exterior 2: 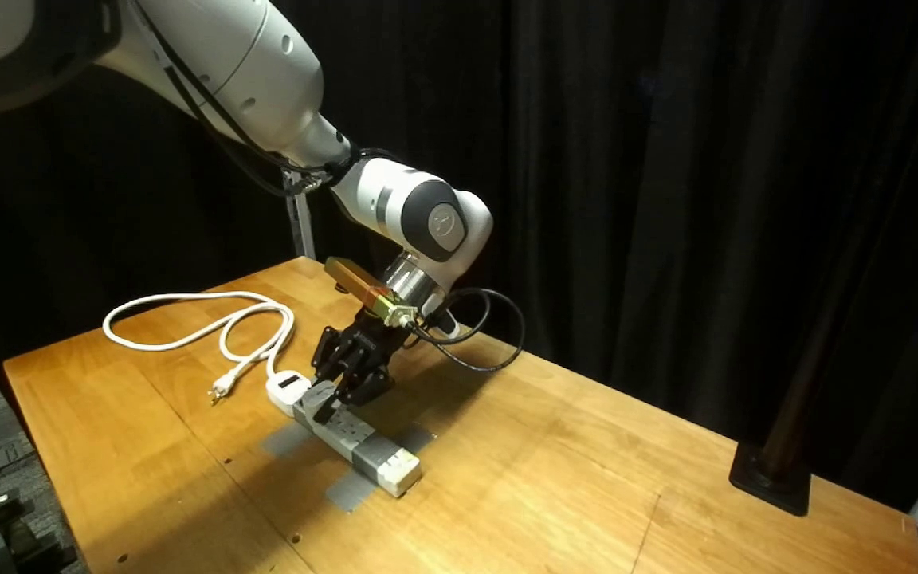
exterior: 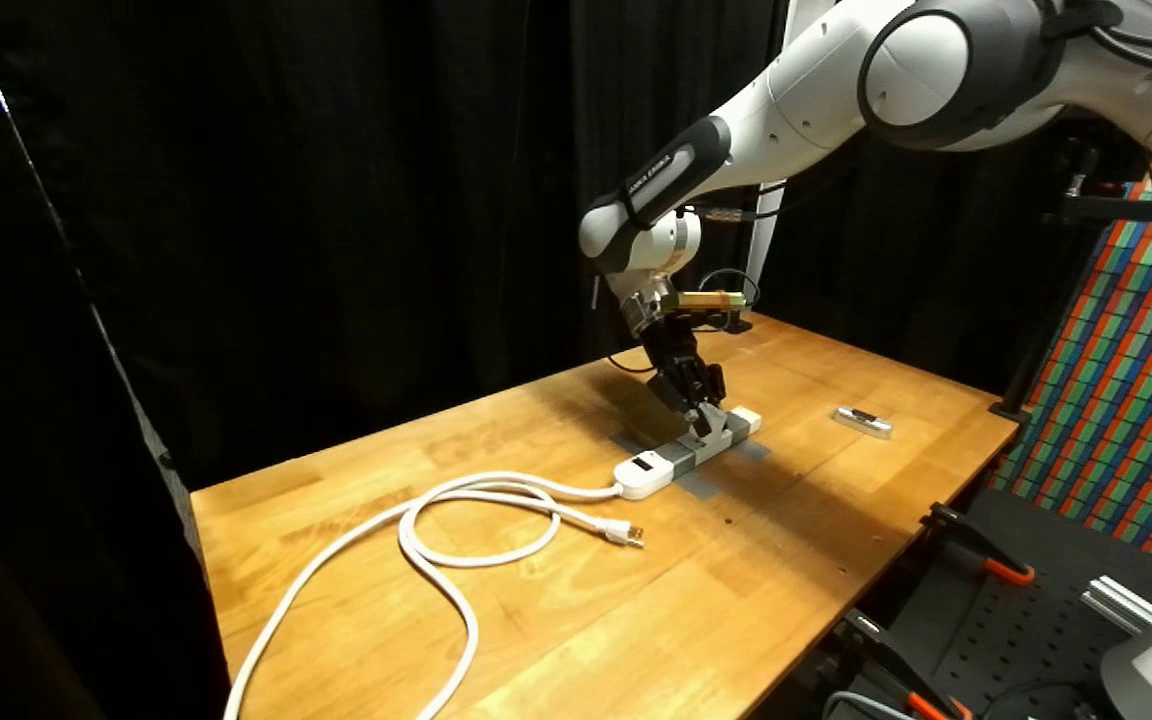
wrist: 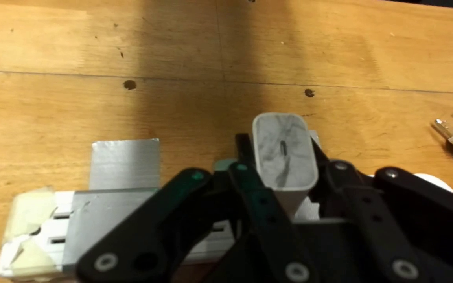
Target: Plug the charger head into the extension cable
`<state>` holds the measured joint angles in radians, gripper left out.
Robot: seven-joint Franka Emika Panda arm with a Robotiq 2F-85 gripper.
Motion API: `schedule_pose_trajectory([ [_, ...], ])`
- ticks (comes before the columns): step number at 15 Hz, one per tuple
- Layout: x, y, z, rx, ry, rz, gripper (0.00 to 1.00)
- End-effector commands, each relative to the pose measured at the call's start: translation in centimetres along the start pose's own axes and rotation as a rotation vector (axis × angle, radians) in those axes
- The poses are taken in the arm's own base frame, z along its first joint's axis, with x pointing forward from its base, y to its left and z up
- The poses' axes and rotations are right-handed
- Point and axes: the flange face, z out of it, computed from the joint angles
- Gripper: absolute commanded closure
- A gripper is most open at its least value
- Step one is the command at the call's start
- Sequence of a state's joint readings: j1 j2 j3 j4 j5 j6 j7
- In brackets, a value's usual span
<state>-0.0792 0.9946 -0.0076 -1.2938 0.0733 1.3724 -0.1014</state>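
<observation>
The extension cable is a white power strip (exterior: 644,476) (exterior 2: 345,434) fixed to the wooden table with grey tape. Its sockets show in the wrist view on the taped strip (wrist: 59,230). Over the strip, my gripper (wrist: 283,157) (exterior: 706,418) points down at a slant, its black fingers shut on the charger head (wrist: 283,151). This white block has a grey marbled face with a small slot, turned toward the wrist camera. A finger lies against each side of it. The charger's prong end is hidden, so I cannot tell whether it is in a socket.
The strip's white cord (exterior: 481,485) loops over the table, its three-prong plug (exterior: 621,532) lying nearby. A small silver object with a dark top (exterior: 864,421) rests farther along. Orange-tipped clamps (exterior: 981,545) grip the table edge. A black post base (exterior 2: 772,482) stands at a far corner.
</observation>
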Motion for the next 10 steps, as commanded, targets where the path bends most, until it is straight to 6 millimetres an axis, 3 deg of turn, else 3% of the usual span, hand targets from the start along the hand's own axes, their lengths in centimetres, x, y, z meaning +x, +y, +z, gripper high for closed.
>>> schedule_pose_trajectory([
  [1, 0.4, -0.3, -1.2, -0.025, 0.009, -0.017, 0.87],
  [10, 0.1, -0.4, -2.1, -0.033, -0.052, -0.008, 0.87],
])
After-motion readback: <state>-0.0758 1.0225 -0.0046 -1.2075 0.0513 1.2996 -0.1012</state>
